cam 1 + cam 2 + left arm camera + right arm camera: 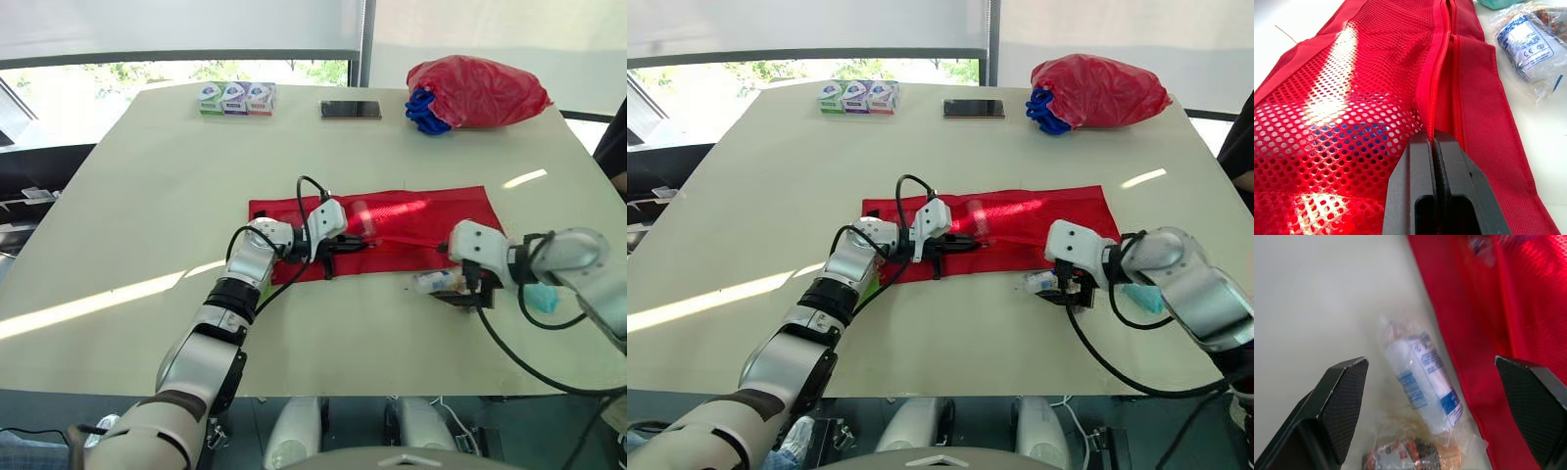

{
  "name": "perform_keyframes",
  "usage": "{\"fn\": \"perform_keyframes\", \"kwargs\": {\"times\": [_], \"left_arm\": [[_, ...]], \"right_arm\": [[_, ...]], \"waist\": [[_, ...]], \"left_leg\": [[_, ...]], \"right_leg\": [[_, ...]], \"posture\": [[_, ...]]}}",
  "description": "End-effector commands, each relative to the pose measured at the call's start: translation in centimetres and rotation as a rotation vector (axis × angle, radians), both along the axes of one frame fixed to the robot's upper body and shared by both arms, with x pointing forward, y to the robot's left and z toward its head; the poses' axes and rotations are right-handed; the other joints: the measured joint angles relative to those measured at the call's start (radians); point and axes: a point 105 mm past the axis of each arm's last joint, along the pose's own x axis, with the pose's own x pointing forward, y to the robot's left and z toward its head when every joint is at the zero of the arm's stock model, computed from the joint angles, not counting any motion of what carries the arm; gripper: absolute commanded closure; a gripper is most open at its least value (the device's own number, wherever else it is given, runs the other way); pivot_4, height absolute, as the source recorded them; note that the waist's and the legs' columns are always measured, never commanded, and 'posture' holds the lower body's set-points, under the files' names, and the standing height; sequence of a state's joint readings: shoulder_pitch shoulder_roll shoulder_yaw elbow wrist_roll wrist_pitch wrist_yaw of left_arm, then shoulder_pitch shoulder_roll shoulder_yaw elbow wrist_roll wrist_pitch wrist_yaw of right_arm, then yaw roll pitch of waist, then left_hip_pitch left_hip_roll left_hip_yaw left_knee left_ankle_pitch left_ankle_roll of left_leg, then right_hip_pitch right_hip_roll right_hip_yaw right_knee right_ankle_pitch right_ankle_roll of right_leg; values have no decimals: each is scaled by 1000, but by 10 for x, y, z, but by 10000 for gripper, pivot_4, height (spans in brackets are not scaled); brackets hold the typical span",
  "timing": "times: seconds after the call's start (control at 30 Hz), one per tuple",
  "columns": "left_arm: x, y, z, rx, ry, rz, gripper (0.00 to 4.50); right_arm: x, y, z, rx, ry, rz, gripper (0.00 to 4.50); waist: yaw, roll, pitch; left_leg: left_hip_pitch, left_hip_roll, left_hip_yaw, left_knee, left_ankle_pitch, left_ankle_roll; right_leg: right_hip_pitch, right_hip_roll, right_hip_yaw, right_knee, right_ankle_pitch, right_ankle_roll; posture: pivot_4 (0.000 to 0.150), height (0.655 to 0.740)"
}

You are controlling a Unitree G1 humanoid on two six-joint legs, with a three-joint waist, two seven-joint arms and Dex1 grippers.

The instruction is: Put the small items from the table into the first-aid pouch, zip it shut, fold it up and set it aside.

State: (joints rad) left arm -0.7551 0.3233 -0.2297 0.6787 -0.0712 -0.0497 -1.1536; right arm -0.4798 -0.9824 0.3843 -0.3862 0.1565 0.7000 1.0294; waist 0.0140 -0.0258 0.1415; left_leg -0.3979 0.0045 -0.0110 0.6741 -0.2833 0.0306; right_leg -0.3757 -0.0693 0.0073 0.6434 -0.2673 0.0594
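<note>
The red first-aid pouch [411,220] lies flat and unfolded mid-table, its mesh side [1342,112] facing up. My left gripper [1434,141] is shut on the pouch fabric at the zipper line [1442,73], near the pouch's left half [355,243]. My right gripper [1431,363] stands open just above a wrapped bandage roll [1422,382], which lies on the table beside the pouch's front edge [436,282]. A second small packet with orange print [1410,456] touches the roll. A teal item [542,299] rests close to my right wrist.
At the back right sits a red plastic bag [480,90] with something blue tucked at its side. A dark phone [350,110] and three small boxes [236,98] lie along the far edge. A person's dark sleeve [615,147] shows at the right border.
</note>
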Motion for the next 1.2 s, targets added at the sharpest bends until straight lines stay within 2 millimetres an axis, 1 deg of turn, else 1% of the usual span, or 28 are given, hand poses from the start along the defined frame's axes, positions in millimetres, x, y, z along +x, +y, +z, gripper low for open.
{"fn": "perform_keyframes", "kwargs": {"times": [0.03,0.1,0.23,0.27,0.33,0.43,0.47,0.5,0.53,0.57,0.6,0.67,0.77,0.87,0.93,1.03,1.13,1.2], "left_arm": [[2,-3,11,-20,-35,-10,45000],[1,-4,11,-16,-37,-13,45000],[1,-4,11,-19,-36,-13,45000],[1,-5,11,-19,-36,-13,45000],[1,-6,12,-19,-37,-14,45000],[1,-7,12,-20,-38,-16,45000],[1,-7,12,-21,-38,-17,45000],[0,-7,12,-21,-38,-19,45000],[0,-8,12,-21,-37,-20,45000],[0,-8,12,-22,-37,-21,45000],[0,-9,12,-23,-37,-22,45000],[0,-10,12,-25,-36,-23,45000],[-1,-11,12,-28,-36,-24,45000],[-1,-12,13,-37,-36,-24,45000],[-1,-12,13,-39,-35,-25,45000],[-3,-13,14,-42,-33,-29,45000],[-3,-13,14,-43,-32,-31,45000],[-4,-13,15,-44,-31,-34,45000]], "right_arm": [[13,-1,4,-63,-40,-14,1018],[14,-1,4,-110,-42,8,1018],[20,10,2,-103,-36,1,1018],[22,11,1,-102,-39,-2,3276],[24,13,0,-103,-48,4,9140],[24,21,5,-62,-48,8,23874],[24,23,7,-48,-43,9,29955],[23,25,8,-35,-38,7,34446],[22,26,9,-21,-32,3,38085],[21,27,10,-8,-28,-1,42977],[20,27,11,1,-26,-7,44848],[16,31,15,36,-19,-15,44848],[9,42,24,117,-9,-28,44848],[10,48,27,158,-48,-57,44848],[18,50,25,169,-96,-107,44848],[33,54,12,195,-142,-228,44848],[43,48,6,157,-195,-293,44848],[51,47,6,176,-221,-368,44848]], "waist": [[-2,0,0],[-3,0,0],[-3,0,0],[-3,0,0],[-2,0,0],[-2,0,0],[-2,0,0],[-2,0,0],[-2,0,0],[-2,0,0],[-2,0,0],[-1,0,0],[-2,0,0],[-1,0,0],[-1,0,0],[-3,0,0],[-2,0,0],[-3,0,0]], "left_leg": [[0,0,0,0,0,0],[0,0,1,0,1,-1],[0,0,0,0,1,-2],[0,0,0,0,1,-2],[0,0,0,0,1,-2],[0,-1,1,0,2,-3],[0,-1,0,0,2,-3],[0,-1,0,0,2,-3],[0,-1,0,0,2,-3],[0,0,0,0,2,-3],[0,0,0,0,1,-3],[0,0,0,0,1,-3],[0,0,0,0,1,-3],[0,0,0,0,1,-2],[0,-1,0,0,1,-2],[0,-1,0,0,1,-2],[0,-1,0,0,2,-4],[0,-1,1,0,2,-4]], "right_leg": [[0,0,0,0,0,0],[0,0,0,1,0,0],[-1,0,0,1,0,0],[-1,0,0,1,0,0],[-1,0,0,1,0,0],[-1,0,0,1,0,0],[-1,0,0,1,0,0],[-1,0,0,1,0,0],[-1,0,0,1,0,0],[-1,0,0,1,0,0],[-1,0,0,1,0,0],[-1,0,0,1,0,0],[-1,0,0,1,0,0],[-1,0,0,1,0,0],[-1,0,0,1,0,0],[-1,0,0,2,0,0],[-1,0,0,2,0,0],[-1,0,1,2,0,0]], "posture": [[1500,7400],[1500,7400],[1500,7400],[1500,7400],[1500,7400],[1500,7400],[1500,7400],[1500,7400],[1500,7400],[1500,7400],[1500,7400],[1500,7400],[1500,7400],[1500,7400],[1500,7400],[1500,7400],[1500,7400],[1500,7400]]}}
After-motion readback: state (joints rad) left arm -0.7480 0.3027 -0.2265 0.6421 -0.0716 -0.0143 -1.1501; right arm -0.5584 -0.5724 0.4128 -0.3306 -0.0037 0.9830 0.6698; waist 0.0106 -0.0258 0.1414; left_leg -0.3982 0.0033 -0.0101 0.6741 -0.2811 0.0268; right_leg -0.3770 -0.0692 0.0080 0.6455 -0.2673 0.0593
